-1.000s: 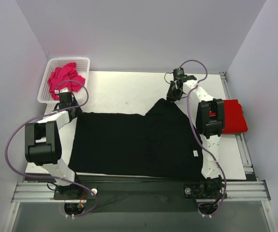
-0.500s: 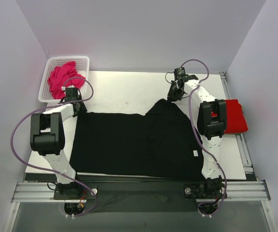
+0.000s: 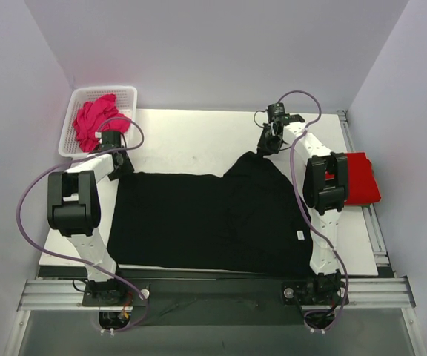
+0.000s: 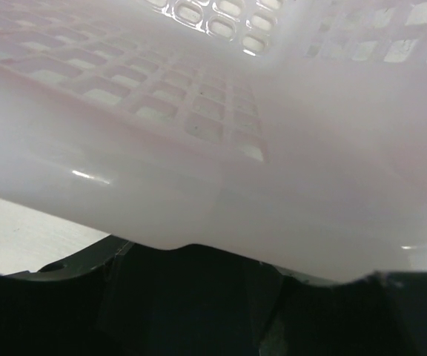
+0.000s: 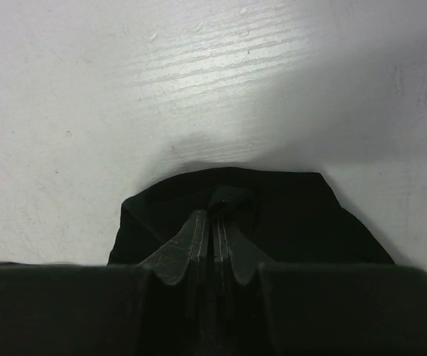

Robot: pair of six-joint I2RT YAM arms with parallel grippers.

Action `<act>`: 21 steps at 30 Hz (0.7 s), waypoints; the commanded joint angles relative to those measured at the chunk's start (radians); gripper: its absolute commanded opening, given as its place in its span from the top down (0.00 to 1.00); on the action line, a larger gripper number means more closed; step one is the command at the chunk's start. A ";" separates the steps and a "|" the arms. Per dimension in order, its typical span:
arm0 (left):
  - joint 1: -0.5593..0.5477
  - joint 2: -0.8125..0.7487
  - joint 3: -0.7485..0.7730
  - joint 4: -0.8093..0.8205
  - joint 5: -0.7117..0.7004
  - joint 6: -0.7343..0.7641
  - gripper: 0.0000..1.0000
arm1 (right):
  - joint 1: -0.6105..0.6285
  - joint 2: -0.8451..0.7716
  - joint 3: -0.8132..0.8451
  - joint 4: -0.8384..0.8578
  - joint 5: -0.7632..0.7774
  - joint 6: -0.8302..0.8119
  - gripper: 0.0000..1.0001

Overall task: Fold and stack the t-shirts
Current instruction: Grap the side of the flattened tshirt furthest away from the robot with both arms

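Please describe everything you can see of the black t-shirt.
The black t-shirt is plain, soft cloth, spread mostly flat on the white table. Its far right corner is bunched and pinched by the shut right end effector. A small white tag shows near its right edge.

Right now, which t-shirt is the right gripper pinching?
The black t-shirt, spread flat; the right gripper is shut on its far corner. The red t-shirt lies folded aside, the pink t-shirt bunched in the basket.
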 commanded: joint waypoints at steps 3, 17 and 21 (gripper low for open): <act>0.008 0.118 0.099 -0.044 -0.074 -0.012 0.49 | -0.008 -0.070 0.004 -0.031 0.003 0.007 1.00; -0.020 0.126 0.079 -0.064 -0.080 0.047 0.77 | -0.014 -0.079 0.008 -0.029 0.012 0.025 1.00; -0.023 0.031 0.042 0.011 -0.078 0.074 0.58 | -0.013 -0.081 0.004 -0.029 0.009 0.036 1.00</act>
